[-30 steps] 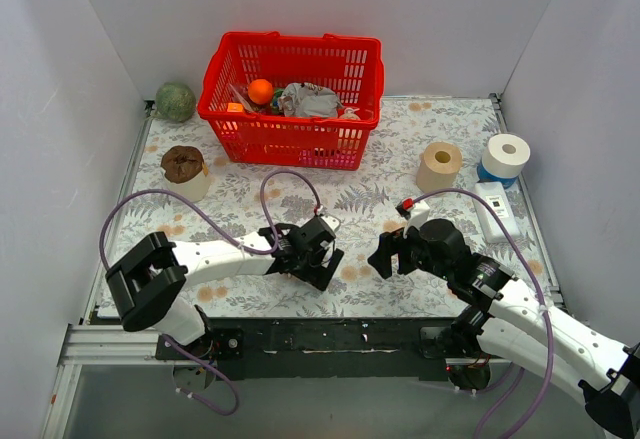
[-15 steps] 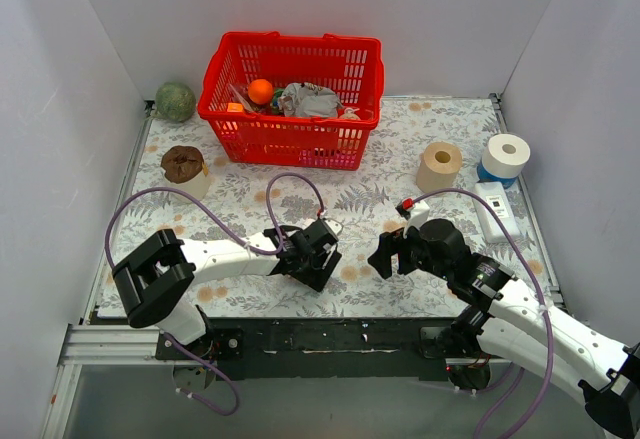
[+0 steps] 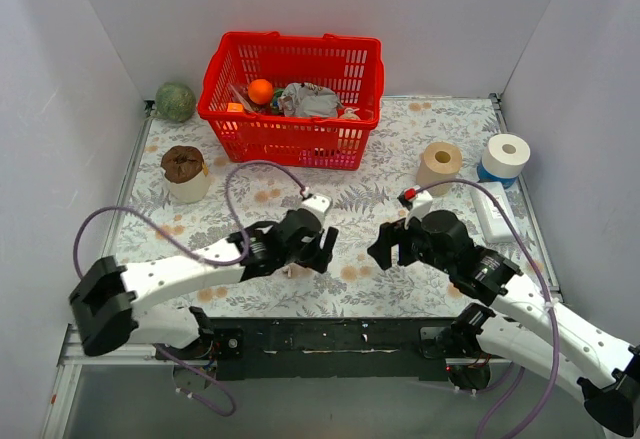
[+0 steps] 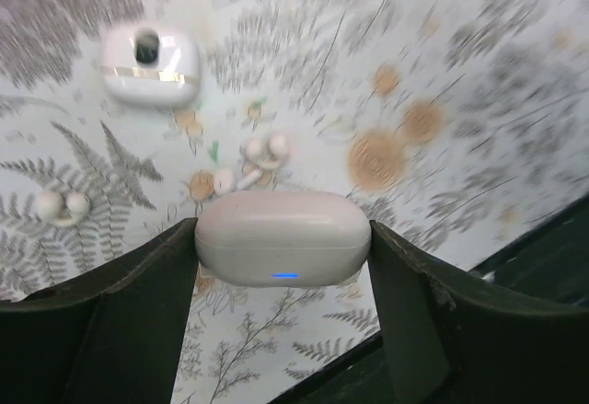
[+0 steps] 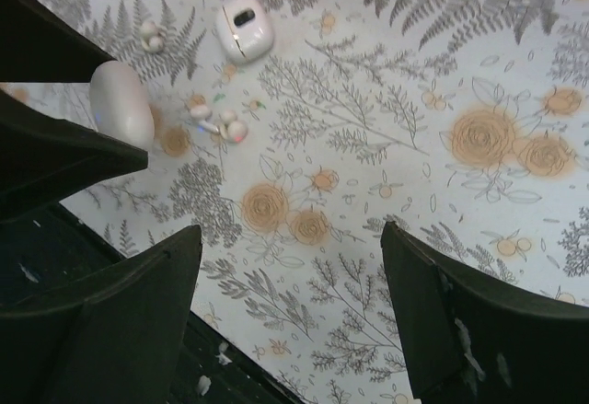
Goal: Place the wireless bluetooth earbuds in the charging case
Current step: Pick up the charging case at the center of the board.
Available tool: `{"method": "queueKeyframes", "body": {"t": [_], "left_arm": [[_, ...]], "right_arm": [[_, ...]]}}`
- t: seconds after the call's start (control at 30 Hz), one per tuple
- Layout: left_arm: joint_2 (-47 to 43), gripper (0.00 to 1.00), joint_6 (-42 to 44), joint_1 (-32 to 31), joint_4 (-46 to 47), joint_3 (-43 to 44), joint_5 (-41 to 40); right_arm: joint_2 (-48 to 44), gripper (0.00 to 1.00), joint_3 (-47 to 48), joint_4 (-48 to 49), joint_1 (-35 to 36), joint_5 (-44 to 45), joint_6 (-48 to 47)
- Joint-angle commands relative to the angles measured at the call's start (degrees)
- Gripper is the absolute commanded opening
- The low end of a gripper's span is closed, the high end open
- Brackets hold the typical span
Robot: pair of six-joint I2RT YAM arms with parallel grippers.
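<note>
My left gripper (image 4: pixel 281 235) is shut on a closed white oval charging case (image 4: pixel 276 218) with a blue light, held above the floral table. Below it lie tiny white earbuds (image 4: pixel 262 151), one more earbud (image 4: pixel 228 180) and a pair (image 4: pixel 60 206) further left. A second white case (image 4: pixel 150 63) with a dark spot lies beyond. In the top view the left gripper (image 3: pixel 312 246) faces my right gripper (image 3: pixel 388 246). The right gripper (image 5: pixel 287 234) is open and empty above the table. Its view shows the held case (image 5: pixel 121 102), the earbuds (image 5: pixel 216 121) and the second case (image 5: pixel 244 28).
A red basket (image 3: pixel 215 99) with clutter stands at the back. A green ball (image 3: pixel 175 101) and a brown-topped cup (image 3: pixel 184 172) are at the left. Two paper rolls (image 3: pixel 440 164) (image 3: pixel 505 156) and a white box (image 3: pixel 493 209) are at the right. The black front rail (image 3: pixel 330 339) is close.
My left arm has risen, lifting the closed case off the table. The right arm has shifted slightly forward.
</note>
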Motion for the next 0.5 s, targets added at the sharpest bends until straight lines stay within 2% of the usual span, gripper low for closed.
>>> {"method": "queueKeyframes", "body": {"t": [0.0, 0.03, 0.1, 0.13, 0.17, 0.23, 0.27, 0.37, 0.47], "left_arm": [[-15.3, 0.04, -0.9, -0.3, 13.3, -2.8, -7.5], [-17.9, 0.01, 1.2, -0.4, 16.3, -6.6, -6.3], [-25.1, 0.00, 4.4, -0.4, 28.5, -12.1, -4.5], [-27.5, 0.00, 7.1, -0.5, 32.8, -18.0, -4.1], [-29.7, 0.00, 9.1, -0.5, 41.8, -21.0, -2.1], [-36.2, 0.00, 12.5, -0.6, 51.4, -27.1, -0.4], [-37.9, 0.00, 16.0, -0.7, 59.7, -32.2, 0.8], [-38.5, 0.00, 22.2, -0.6, 66.4, -36.0, 5.7], [-35.1, 0.00, 25.1, -0.7, 67.8, -35.6, 9.3]], "right_arm": [[2.4, 0.87, 8.4, 2.6, -0.1, 0.9, -0.4], [3.1, 0.89, 9.2, 3.2, 0.0, -0.7, -0.6], [3.4, 0.96, 11.2, 4.6, -0.1, -1.2, 0.1], [3.7, 0.97, 11.9, 5.3, -0.1, -2.6, 0.2], [3.9, 0.97, 13.3, 5.9, -0.1, -3.3, -0.1], [4.4, 0.98, 15.0, 6.6, -0.1, -6.2, -0.5], [5.4, 0.98, 16.0, 6.6, -0.1, -7.0, -0.7], [9.6, 0.98, 21.3, 3.1, -0.1, -9.7, -2.8], [17.4, 0.98, 29.9, -4.8, 0.2, -11.8, -5.0]]}}
